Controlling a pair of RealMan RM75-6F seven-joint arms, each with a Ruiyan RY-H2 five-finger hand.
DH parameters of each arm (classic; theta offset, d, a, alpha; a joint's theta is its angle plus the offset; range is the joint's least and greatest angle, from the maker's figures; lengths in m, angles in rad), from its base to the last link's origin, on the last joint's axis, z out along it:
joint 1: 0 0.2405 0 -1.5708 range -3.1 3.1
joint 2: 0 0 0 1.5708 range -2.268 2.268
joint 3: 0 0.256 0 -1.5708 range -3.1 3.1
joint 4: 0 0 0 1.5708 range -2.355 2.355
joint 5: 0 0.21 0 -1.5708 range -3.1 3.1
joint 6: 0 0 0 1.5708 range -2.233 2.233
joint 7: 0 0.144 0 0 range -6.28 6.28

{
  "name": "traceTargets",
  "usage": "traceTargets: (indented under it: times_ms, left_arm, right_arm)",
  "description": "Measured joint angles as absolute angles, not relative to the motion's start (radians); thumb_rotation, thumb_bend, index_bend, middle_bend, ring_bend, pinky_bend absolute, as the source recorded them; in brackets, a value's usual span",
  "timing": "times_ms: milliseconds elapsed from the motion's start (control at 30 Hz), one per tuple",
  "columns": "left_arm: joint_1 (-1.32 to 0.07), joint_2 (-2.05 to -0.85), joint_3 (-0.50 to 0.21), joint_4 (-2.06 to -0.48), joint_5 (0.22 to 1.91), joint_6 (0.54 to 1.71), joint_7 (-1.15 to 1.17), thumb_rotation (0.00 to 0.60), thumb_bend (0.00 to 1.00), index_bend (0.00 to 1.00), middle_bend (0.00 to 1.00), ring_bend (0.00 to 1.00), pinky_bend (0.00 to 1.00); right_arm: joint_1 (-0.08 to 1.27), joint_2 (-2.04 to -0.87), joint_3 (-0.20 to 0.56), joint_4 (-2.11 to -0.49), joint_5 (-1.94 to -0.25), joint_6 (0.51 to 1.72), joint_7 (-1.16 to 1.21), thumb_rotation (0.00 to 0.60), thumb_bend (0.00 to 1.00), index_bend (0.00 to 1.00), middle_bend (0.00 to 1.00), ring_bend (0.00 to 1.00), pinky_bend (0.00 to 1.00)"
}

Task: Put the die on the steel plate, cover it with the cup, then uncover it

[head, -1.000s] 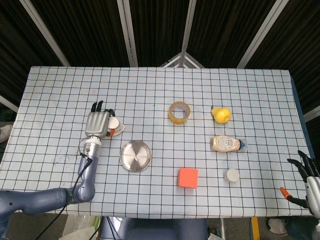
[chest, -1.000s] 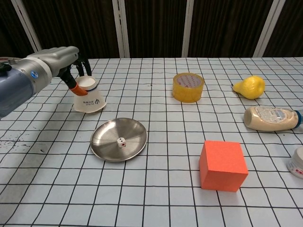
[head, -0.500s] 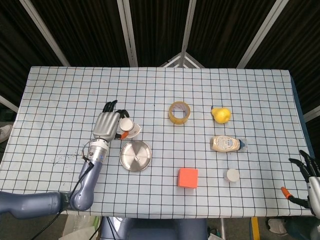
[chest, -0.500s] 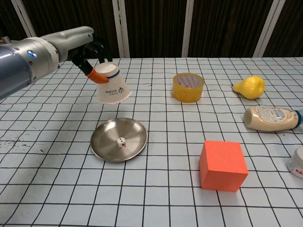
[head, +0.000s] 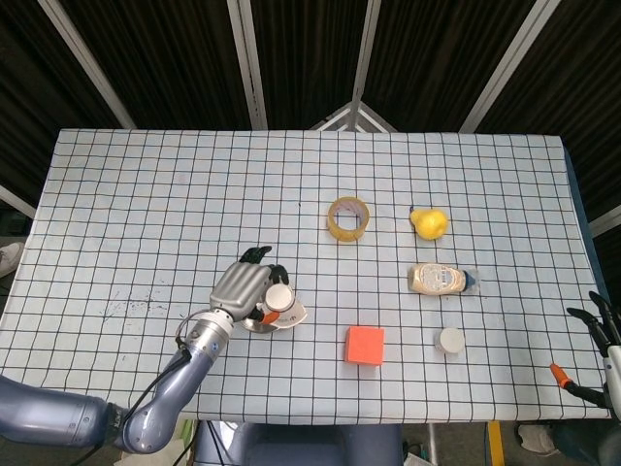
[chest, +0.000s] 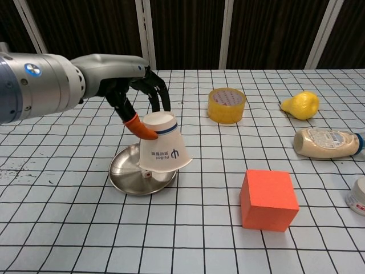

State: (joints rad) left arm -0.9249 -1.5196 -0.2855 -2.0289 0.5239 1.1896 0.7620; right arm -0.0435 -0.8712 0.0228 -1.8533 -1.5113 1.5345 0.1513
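Note:
My left hand (chest: 140,97) (head: 245,286) holds an upside-down white paper cup (chest: 162,150) (head: 283,301) by its base, tilted, just above the right side of the steel plate (chest: 126,171) (head: 254,324). The cup's flared mouth points down and hangs over the plate's near right rim. A small bit of the die (chest: 147,176) peeks out under the cup's lower edge in the chest view; the head view hides it. My right hand (head: 604,354) shows at the far right edge of the head view, off the table, fingers apart and holding nothing.
An orange cube (chest: 268,199) sits right of the plate. Further back stand a yellow tape roll (chest: 226,104), a yellow pear-shaped object (chest: 301,105) and a lying squeeze bottle (chest: 327,143). A small white jar (chest: 359,195) sits at the right edge.
My left hand has carried the cup from the back left, lifted it, and brought it forward and right over the plate. The die is now mostly covered from view.

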Motion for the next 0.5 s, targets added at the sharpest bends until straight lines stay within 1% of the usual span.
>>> traceTargets:
  times_ms: [133,300,500]
  left_arm:
    - [-0.936,-1.517,-0.250,-2.030,0.522,1.219,0.795,0.600,0.52,0.57,0.44,0.05,0.00]
    - [-0.935,-1.522,-0.239,-2.006,0.555,1.237,0.785,0.600,0.52,0.57,0.44,0.05,0.00]
    - [-0.928,-1.529,-0.206,-1.963,0.616,1.257,0.781,0.600,0.52,0.57,0.43,0.05,0.00]
  right_arm:
    - [-0.044,-0.871,0.022,-1.853,-1.511,1.535,0.151,0.600,0.23,0.22,0.05,0.09,0.00]
    - [-0.044,-0.872,0.023,-1.851,-1.507,1.532,0.154,0.600,0.23,0.23,0.05,0.09,0.00]
    - [-0.042,-0.873,0.022,-1.850,-1.508,1.528,0.155,0.600,0.23,0.23,0.05,0.09,0.00]
